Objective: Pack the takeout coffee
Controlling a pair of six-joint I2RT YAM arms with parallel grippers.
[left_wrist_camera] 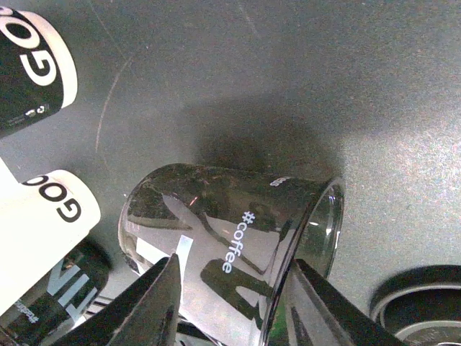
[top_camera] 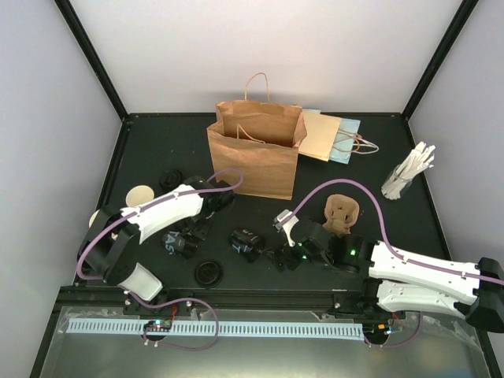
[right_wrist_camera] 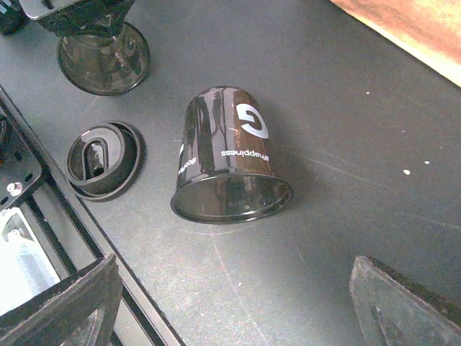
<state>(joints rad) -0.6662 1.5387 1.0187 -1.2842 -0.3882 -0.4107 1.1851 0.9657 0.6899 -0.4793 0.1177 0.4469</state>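
1. the left hand [left_wrist_camera: 236, 263] stands narrow round a glossy black "#coffee" cup [left_wrist_camera: 230, 223] that lies on its side on the counter [left_wrist_camera: 324, 86]. one finger is at each flank, but i cannot tell whether they press it.
2. the right hand [right_wrist_camera: 234, 267] is spread wide and holds nothing. it hovers over a glossy black "#happiness" cup [right_wrist_camera: 230, 158], also on its side with its mouth toward the wrist camera. a black lid [right_wrist_camera: 104, 158] lies near that cup.
3. the takeout coffee itself is a cream paper cup with a black sleeve [left_wrist_camera: 32, 61] and a second sleeved cup [left_wrist_camera: 47, 216]. both show beside the left hand, clear of its fingers, and neither is held.
4. farther out, the brown paper bag [top_camera: 256, 157] stands open at the back of the counter. the moulded-pulp carrier [top_camera: 341, 214] lies near the right arm with no cup in it.
5. as i judge it, packing has barely begun. no cup sits in the carrier, and the bag's inside is partly hidden. the sleeved cups are not lidded, not seated in the carrier and not bagged.
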